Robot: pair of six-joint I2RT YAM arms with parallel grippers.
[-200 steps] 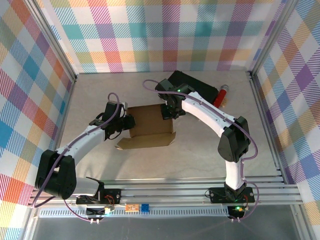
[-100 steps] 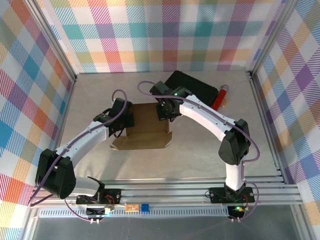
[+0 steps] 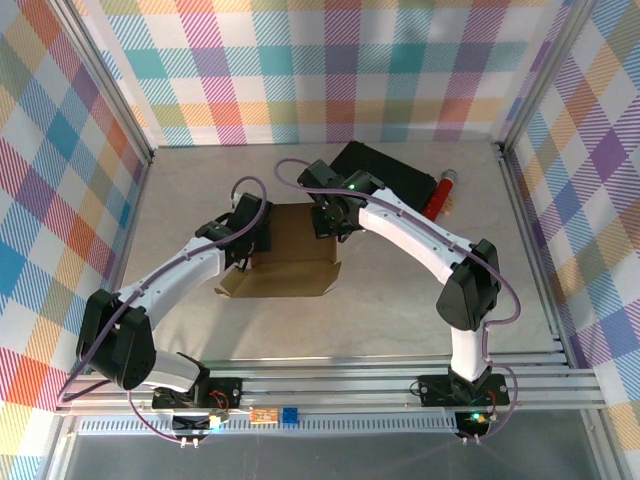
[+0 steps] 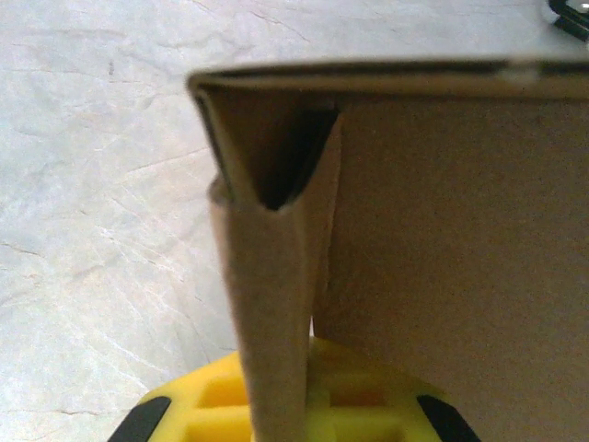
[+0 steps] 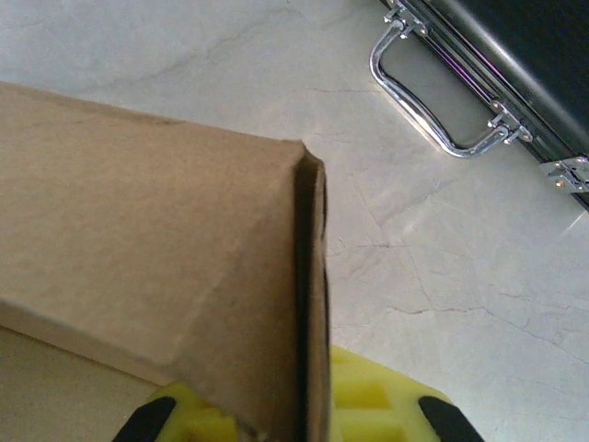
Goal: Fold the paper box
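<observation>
Top external: left pincer, right pincer each pinch a wall of brown cardboard paper box, holding walls upright.

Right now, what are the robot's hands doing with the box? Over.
Left gripper shut on paper box. Right gripper shut on it too. Black case behind, apart.

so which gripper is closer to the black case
Right. The right gripper clamps the paper box at its far right corner, just short of the black case; the left gripper clamps its left wall, farther off.
</observation>
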